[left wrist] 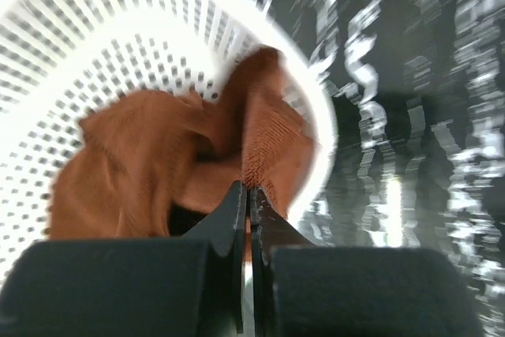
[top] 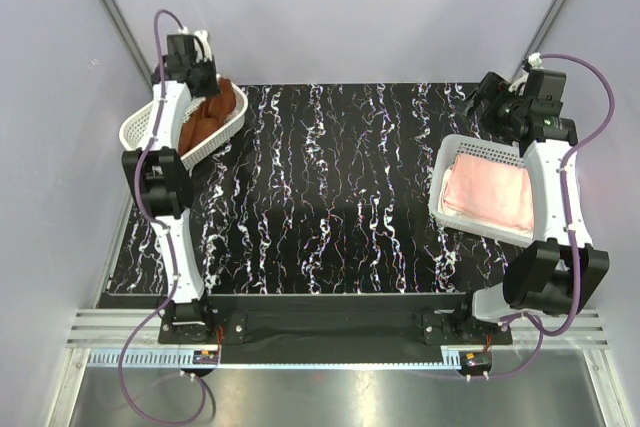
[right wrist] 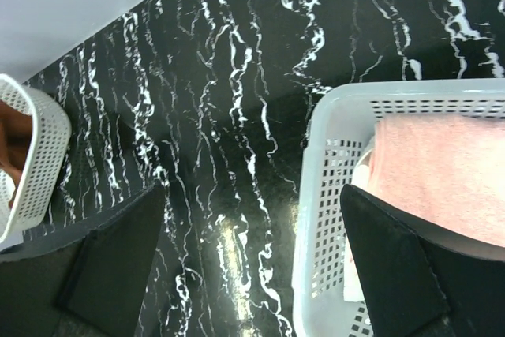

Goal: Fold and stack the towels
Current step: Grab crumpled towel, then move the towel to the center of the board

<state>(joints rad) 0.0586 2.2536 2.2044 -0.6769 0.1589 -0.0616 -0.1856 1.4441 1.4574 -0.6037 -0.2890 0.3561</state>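
A: Left side?
B: The left gripper (left wrist: 246, 199) is pinched closed on a ridge of the brown towel (left wrist: 150, 171), its jaws meeting with only a hairline gap. The towel sits crumpled inside the oval white basket (left wrist: 95, 37), and one fold stands up near the basket's right rim. The wrist view is blurred.
A: Where is that basket?
B: At the far-left corner of the tabletop (top: 330, 197). It is tilted, its outer side at the tabletop's left edge, close to the wall.
A: Right side?
B: The right gripper (right wrist: 252, 195) is spread wide and holds nothing. It hangs above the tabletop just off the far-left corner of the rectangular basket (right wrist: 316, 219). The pink towel (right wrist: 442, 179) lies folded flat inside that basket, by the tabletop's right edge. Something white shows under its left edge, against the basket wall.
A: Room to move?
B: The two baskets are well apart. A broad stretch of black marbled tabletop runs between them, from near edge to far edge.
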